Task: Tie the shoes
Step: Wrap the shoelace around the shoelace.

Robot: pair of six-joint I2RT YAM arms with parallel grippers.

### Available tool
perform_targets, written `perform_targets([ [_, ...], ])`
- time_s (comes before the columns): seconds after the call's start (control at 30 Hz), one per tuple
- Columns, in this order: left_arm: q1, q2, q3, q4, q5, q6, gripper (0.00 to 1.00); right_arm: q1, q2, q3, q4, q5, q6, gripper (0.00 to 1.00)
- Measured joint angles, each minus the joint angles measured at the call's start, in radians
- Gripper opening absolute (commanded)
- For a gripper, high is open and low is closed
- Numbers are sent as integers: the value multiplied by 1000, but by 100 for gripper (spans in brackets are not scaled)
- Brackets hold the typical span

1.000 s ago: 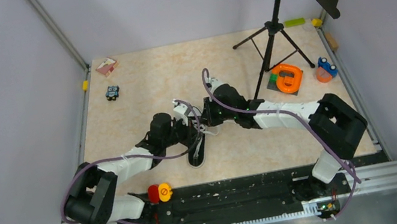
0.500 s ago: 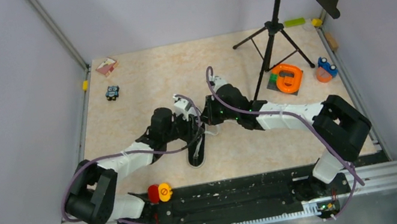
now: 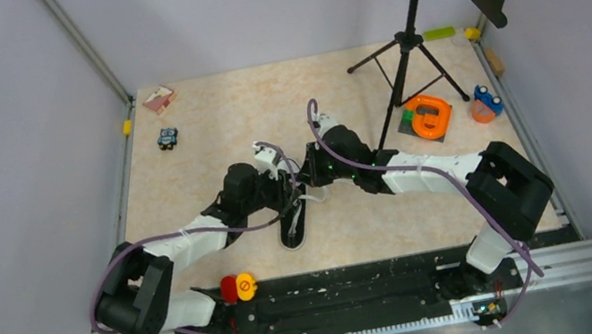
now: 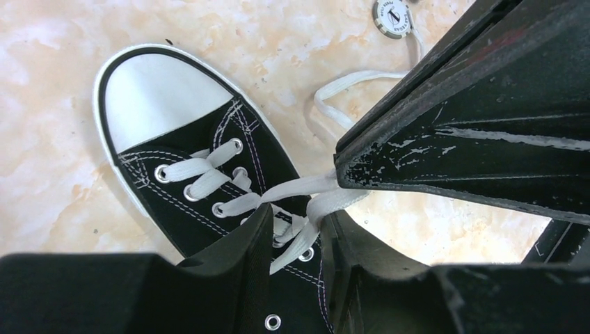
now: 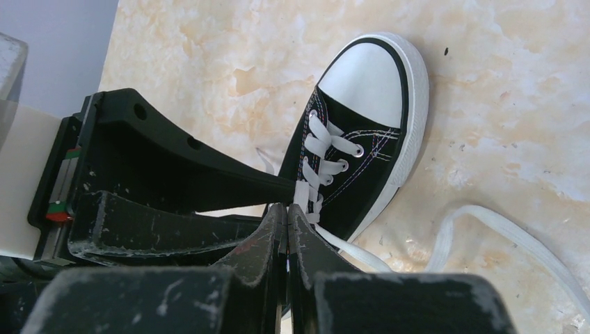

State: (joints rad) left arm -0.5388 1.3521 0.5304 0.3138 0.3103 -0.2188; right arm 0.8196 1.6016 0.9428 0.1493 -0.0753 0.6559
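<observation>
The shoe is a black canvas sneaker with a white toe cap, lying mid-table. In the right wrist view the shoe points up and right. My right gripper is shut on a white lace just over the eyelets and holds it taut from the shoe. My left gripper is open over the shoe's tongue, and a lace strand runs loosely through its gap. Both grippers meet above the shoe in the top view, left gripper and right gripper. More lace lies loose on the table.
A black tripod stand rises at the back right, beside an orange object and a blue toy. A small blue car and a pink box sit back left. A red and yellow button is at the near edge.
My left gripper has opened from shut, letting go of the lace, and has shifted slightly left and back. The right gripper stays shut on the lace, barely moved.
</observation>
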Motion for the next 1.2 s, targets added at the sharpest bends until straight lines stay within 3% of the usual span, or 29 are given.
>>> perform_targets([
  [0.13, 0, -33, -14, -1, -18, -7, 21, 0, 0, 1, 0, 0, 0, 0],
  [0.47, 1, -73, -23, -25, -13, -47, 42, 0, 0, 2, 0, -3, 0, 0],
  [0.87, 1, -134, -54, -109, -37, -53, 38, 0, 0, 5, 0, -9, 3, 0],
  [0.97, 2, -206, -94, -105, -61, -69, 63, 0, 0, 9, 2, -14, 3, 0],
  [1.07, 3, -258, -125, -95, -90, -84, 70, 0, 0, 10, 3, -17, 3, 0],
  [1.2, 3, -277, -158, -51, -103, -97, 71, 0, 0, 10, 3, -20, 3, 0],
])
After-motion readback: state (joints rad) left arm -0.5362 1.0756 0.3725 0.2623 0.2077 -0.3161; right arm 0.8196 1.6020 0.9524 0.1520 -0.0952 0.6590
